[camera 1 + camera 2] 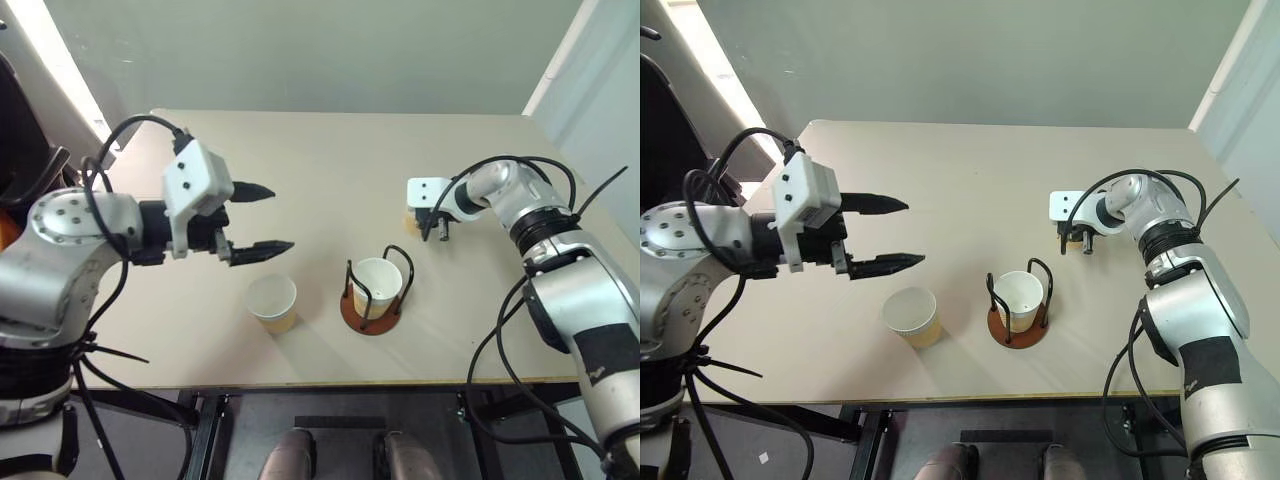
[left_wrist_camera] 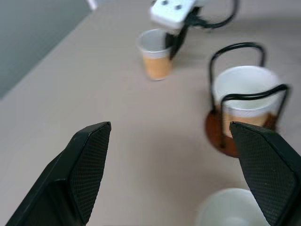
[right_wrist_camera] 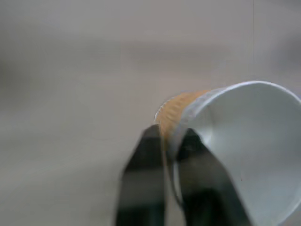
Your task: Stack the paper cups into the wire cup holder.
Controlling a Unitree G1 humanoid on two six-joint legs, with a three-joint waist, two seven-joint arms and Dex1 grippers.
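Cups: I count one (image 1: pixel 378 284) already seated in the holder (image 1: pixel 372 310). My right gripper (image 3: pixel 171 141) is pinched on the far cup's (image 2: pixel 155 55) rim. The near cup (image 1: pixel 272 302) waits on the surface (image 1: pixel 330 170), left gripper (image 1: pixel 262 218) spread empty above it. Two remain.
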